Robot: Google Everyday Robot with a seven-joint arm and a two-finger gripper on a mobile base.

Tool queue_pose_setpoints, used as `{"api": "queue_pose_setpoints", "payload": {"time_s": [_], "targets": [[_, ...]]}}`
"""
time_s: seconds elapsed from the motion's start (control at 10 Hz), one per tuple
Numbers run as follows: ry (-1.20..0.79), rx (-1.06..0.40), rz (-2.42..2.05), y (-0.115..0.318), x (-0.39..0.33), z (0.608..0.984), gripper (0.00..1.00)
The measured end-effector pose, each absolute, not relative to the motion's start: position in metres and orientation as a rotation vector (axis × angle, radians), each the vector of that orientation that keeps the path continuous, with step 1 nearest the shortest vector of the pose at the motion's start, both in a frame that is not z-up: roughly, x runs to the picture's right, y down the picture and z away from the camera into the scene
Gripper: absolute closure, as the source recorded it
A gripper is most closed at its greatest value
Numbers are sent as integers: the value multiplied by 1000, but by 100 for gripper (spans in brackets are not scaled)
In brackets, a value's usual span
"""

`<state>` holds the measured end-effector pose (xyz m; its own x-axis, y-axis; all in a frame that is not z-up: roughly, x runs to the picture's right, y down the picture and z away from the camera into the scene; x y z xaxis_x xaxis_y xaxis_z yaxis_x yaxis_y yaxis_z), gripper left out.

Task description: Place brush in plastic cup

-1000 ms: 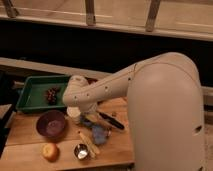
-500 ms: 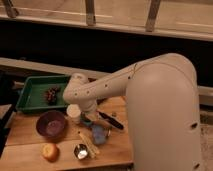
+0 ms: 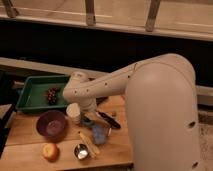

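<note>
No writing or label can be read on anything here. Nearest, along the front edge of the wooden table (image 3: 30,135), lie an orange fruit (image 3: 49,151) toward the front left corner, a small shiny metal cup (image 3: 81,151) beside it, and pale wooden sticks (image 3: 89,145) slanting up from the cup. A blue crumpled object (image 3: 99,134) sits just behind the sticks, near the table's middle. The robot's bulky white arm (image 3: 160,110) fills the right side and hides the right edge of the table. Further back on the left stands the purple bowl (image 3: 51,125); its contents cannot be made out. Just right of it is the pale plastic cup (image 3: 74,113), upright. The brush (image 3: 108,119) lies flat on the table right of the cup, black handle slanting toward the middle, apart from the cup. The gripper (image 3: 89,117) hangs low between cup and brush, under the arm's wrist; whether it is wide or narrow cannot be told. At the back left corner a green tray (image 3: 31,95) holds a dark bunch of grapes (image 3: 51,95).
</note>
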<state>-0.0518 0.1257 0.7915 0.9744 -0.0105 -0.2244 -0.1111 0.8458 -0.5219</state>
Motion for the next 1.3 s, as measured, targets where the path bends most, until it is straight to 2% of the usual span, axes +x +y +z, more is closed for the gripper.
{"api": "queue_pose_setpoints", "payload": {"time_s": [0.6, 0.9, 1.1, 1.3], "targets": [[192, -524, 101, 105, -49, 779, 29], [190, -459, 243, 59, -31, 759, 29], [193, -416, 489, 22, -5, 763, 29], [202, -398, 646, 5, 15, 766, 29]]}}
